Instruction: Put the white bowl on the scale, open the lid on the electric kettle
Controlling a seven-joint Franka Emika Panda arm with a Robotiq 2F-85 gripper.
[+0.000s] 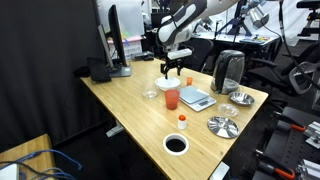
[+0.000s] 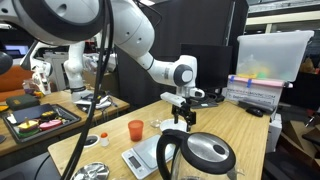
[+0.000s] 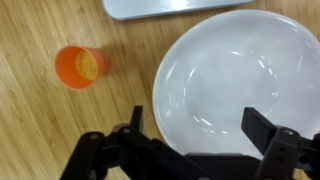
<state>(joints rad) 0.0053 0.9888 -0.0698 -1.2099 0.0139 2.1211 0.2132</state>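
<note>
The white bowl (image 3: 235, 75) fills the right of the wrist view and sits on the wooden table (image 3: 40, 130); in an exterior view it (image 1: 165, 85) lies right under the arm. My gripper (image 3: 198, 125) is open and hovers above it, the left finger just outside the bowl's left rim and the right finger over its inside. The gripper shows in both exterior views (image 1: 173, 70) (image 2: 182, 108). The scale (image 1: 196, 98) (image 2: 140, 160) (image 3: 170, 6) lies beside the bowl, bare. The electric kettle (image 1: 229, 70) (image 2: 172, 150) stands upright with its lid (image 2: 208, 152) shut.
An orange cup (image 3: 77, 66) (image 1: 171, 97) (image 2: 135, 129) stands close to the bowl and scale. A ribbed metal plate (image 1: 222, 125), a white-rimmed black dish (image 1: 176, 144) and a small jar (image 1: 182, 120) sit toward the table's near edge. A monitor (image 1: 118, 40) stands at the far corner.
</note>
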